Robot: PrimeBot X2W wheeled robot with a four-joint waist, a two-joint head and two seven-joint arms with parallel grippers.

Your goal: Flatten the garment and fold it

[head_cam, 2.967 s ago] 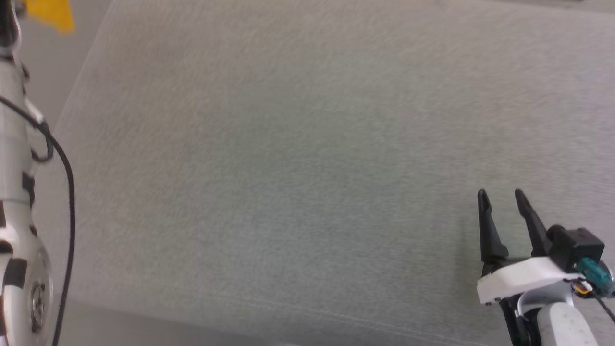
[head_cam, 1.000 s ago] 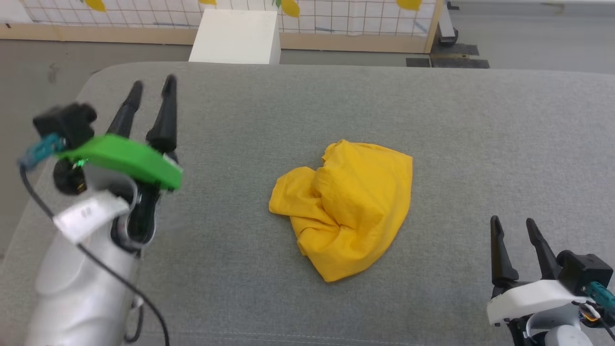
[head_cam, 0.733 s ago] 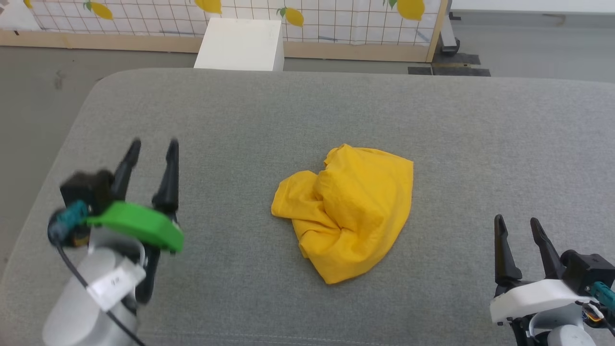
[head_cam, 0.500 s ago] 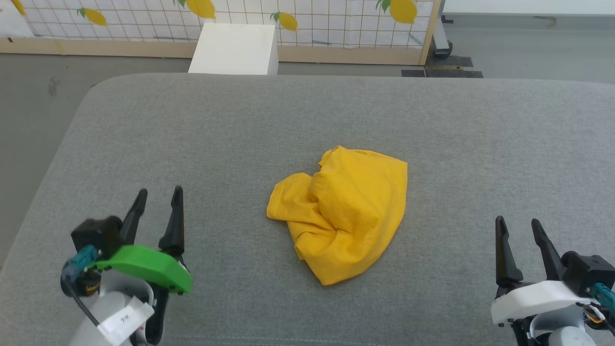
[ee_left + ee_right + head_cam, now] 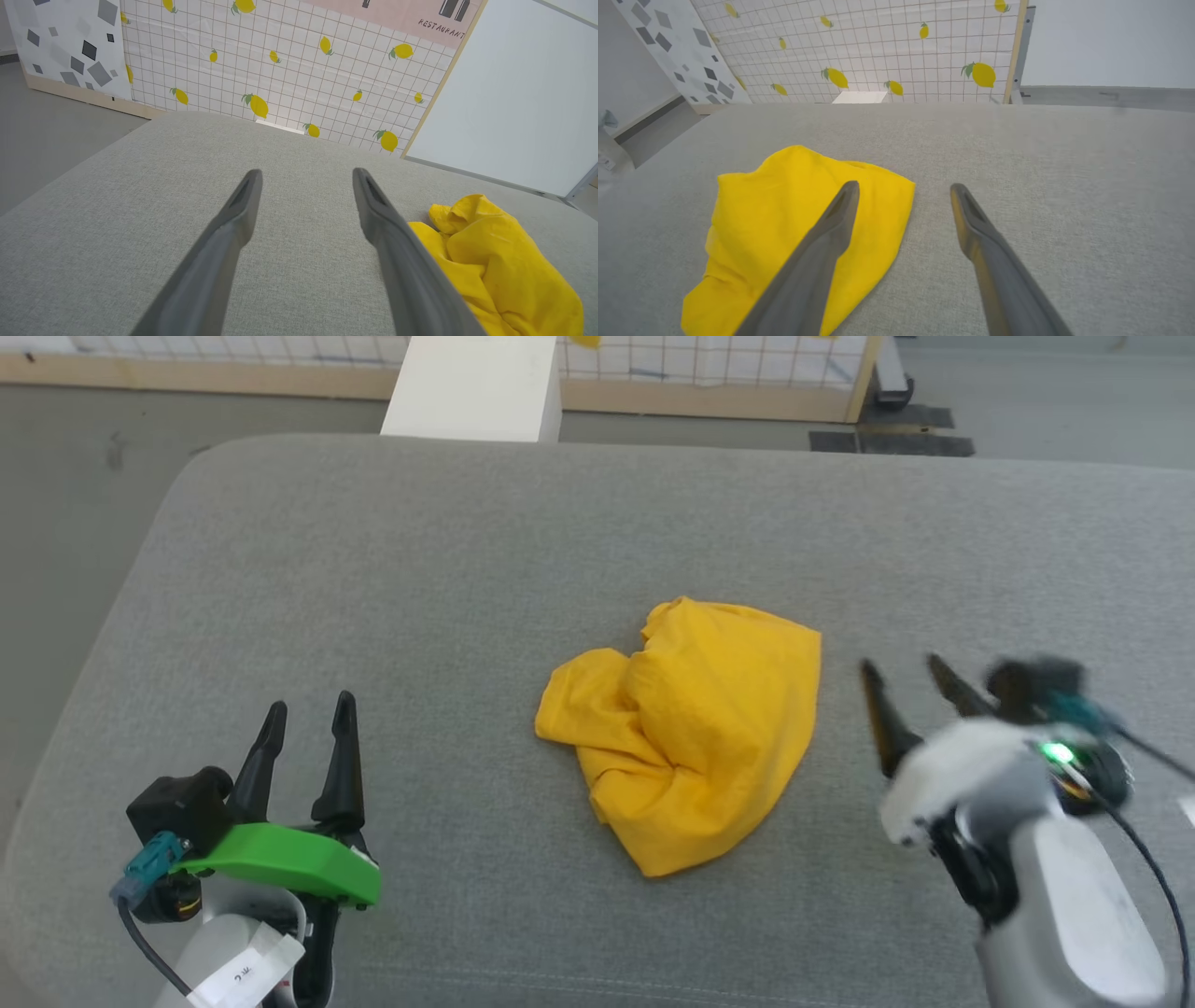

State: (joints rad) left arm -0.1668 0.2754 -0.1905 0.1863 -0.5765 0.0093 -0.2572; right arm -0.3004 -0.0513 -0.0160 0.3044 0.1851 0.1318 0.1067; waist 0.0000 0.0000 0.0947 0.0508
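Head view. A crumpled yellow T-shirt (image 5: 686, 733) lies in a rumpled heap at the centre of the frame, on a wide grey upholstered cushion (image 5: 420, 569). Only plain yellow cloth shows, with creases gathered toward its lower left. No print can be made out.

The left gripper (image 5: 310, 703), under a green cover, sits at the lower left of the frame. Its two dark fingers are spread apart and hold nothing, well clear of the T-shirt. The right gripper (image 5: 902, 663) sits at the right of the frame (its outline is blurred). Its fingers are likewise parted and empty, near the T-shirt's right edge, with a strip of grey cushion between them. A white box (image 5: 471, 387) stands at the top of the frame beyond the cushion, on a grey floor (image 5: 65, 476).

Left wrist view. The parted fingers point across bare cushion; the T-shirt (image 5: 504, 261) lies at the lower right, beside the right-hand finger. A lemon-print grid panel (image 5: 280, 60) fills the upper background.

Right wrist view. The T-shirt (image 5: 784, 219) occupies the lower left; the left-hand finger crosses in front of its edge, and the other lies over bare cushion.
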